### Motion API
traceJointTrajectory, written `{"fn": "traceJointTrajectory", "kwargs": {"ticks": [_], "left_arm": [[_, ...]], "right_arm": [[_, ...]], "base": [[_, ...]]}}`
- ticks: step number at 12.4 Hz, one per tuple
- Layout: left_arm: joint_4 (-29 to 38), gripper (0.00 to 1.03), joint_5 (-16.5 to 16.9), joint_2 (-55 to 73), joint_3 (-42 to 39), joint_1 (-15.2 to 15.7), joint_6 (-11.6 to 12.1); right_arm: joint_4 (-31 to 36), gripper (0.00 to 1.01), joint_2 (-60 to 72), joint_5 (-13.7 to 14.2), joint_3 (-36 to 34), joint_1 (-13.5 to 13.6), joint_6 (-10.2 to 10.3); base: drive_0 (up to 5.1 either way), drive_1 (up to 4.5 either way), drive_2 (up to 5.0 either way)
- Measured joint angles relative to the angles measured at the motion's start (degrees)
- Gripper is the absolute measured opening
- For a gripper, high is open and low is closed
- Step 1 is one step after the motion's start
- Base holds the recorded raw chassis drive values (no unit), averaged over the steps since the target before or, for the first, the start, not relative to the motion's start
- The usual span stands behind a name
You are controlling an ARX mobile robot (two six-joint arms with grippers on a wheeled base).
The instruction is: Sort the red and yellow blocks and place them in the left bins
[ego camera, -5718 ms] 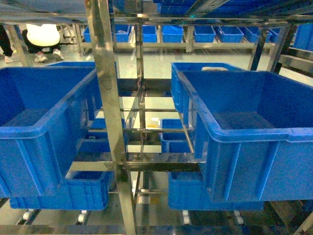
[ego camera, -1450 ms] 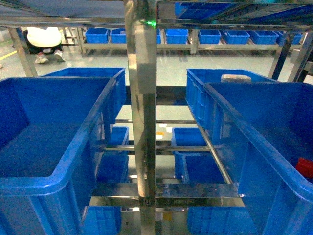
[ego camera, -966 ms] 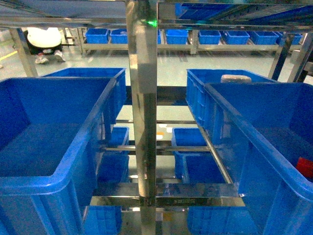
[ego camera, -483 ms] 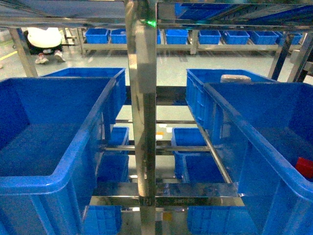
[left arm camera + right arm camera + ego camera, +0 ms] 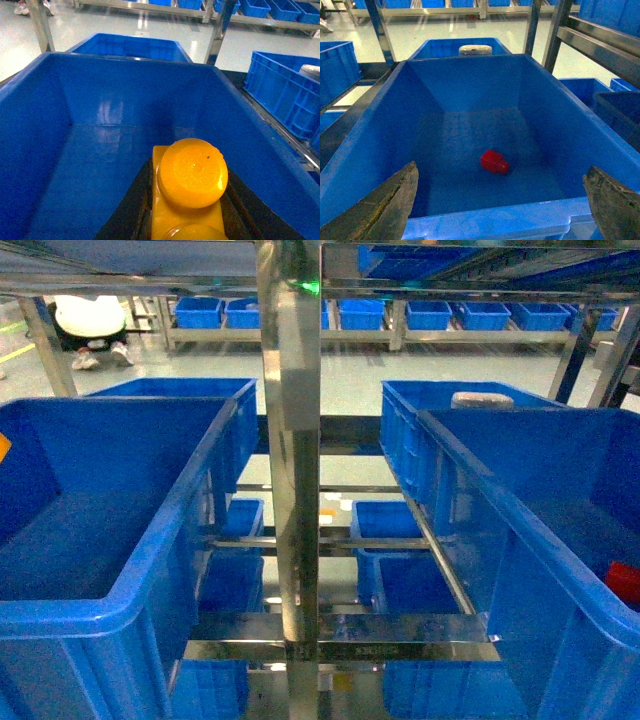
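The yellow block (image 5: 189,175), orange-yellow with round studs, sits clamped between the black fingers (image 5: 132,210) of my left gripper (image 5: 190,172), which is shut on it. It hangs inside the left bin (image 5: 125,95), above its bare floor. In the head view only an orange sliver (image 5: 3,447) shows at the left edge over that bin (image 5: 120,605). The red block (image 5: 494,162) lies on the floor of the right-hand blue crate (image 5: 495,217). My right gripper (image 5: 501,167) hovers open over that crate's near rim, both fingers wide apart. The red block (image 5: 625,583) also shows at the head view's right edge.
A steel rack post (image 5: 290,490) stands between the two crates, with cross rails (image 5: 340,625) below. More blue crates (image 5: 400,570) sit on lower shelves and behind. A white round object (image 5: 475,49) rests in the crate beyond the right one.
Since the earliest frame the head view has closed in on the rack. In the last half second an orange sliver has appeared at the left edge over the left bin.
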Motion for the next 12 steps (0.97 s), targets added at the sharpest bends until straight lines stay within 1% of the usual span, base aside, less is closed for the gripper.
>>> {"fn": "traceJointTrajectory", "kwargs": {"ticks": [3, 4, 5, 6, 7, 8, 9, 10, 11, 12], "left_arm": [[1.3, 0.27, 0.1, 9.6, 5.8, 2.3, 1.5], [3.3, 0.27, 1.4, 11.9, 7.3, 2.9, 2.3], [3.8, 0.32, 2.1, 13.4, 8.8, 3.3, 2.2], [3.8, 0.47, 3.8, 14.6, 10.0, 3.5, 2.1], [3.6, 0.58, 4.2, 14.9, 10.1, 3.6, 2.2], [3.1, 0.83, 4.5, 14.9, 10.2, 3.7, 2.4], [1.8, 0.97, 4.5, 14.4, 10.1, 3.8, 2.4], [1.1, 0.99, 4.9, 13.2, 9.5, 3.5, 2.5], [0.3, 0.98, 5.4, 10.9, 8.5, 3.3, 2.4], [-1.8, 0.98, 6.0, 6.8, 6.8, 2.9, 2.6]], "right_arm": [[0.0, 0.98, 0.0, 0.0, 0.0, 0.0, 0.0], [0.0, 0.98, 0.0, 0.0, 0.0, 0.0, 0.0], [0.0, 0.98, 0.0, 0.0, 0.0, 0.0, 0.0], [0.0, 0.98, 0.0, 0.0, 0.0, 0.0, 0.0], [0.0, 0.98, 0.0, 0.0, 0.0, 0.0, 0.0], [0.0, 0.98, 0.0, 0.0, 0.0, 0.0, 0.0], [0.0, 0.98, 0.0, 0.0, 0.0, 0.0, 0.0], [0.0, 0.98, 0.0, 0.0, 0.0, 0.0, 0.0], [0.0, 0.98, 0.0, 0.0, 0.0, 0.0, 0.0], [0.0, 0.98, 0.0, 0.0, 0.0, 0.0, 0.0]], "base": [[0.0, 0.00, 0.0], [0.0, 0.00, 0.0], [0.0, 0.00, 0.0], [0.0, 0.00, 0.0], [0.0, 0.00, 0.0], [0.0, 0.00, 0.0], [0.0, 0.00, 0.0], [0.0, 0.00, 0.0], [0.0, 0.00, 0.0], [0.0, 0.00, 0.0]]}}
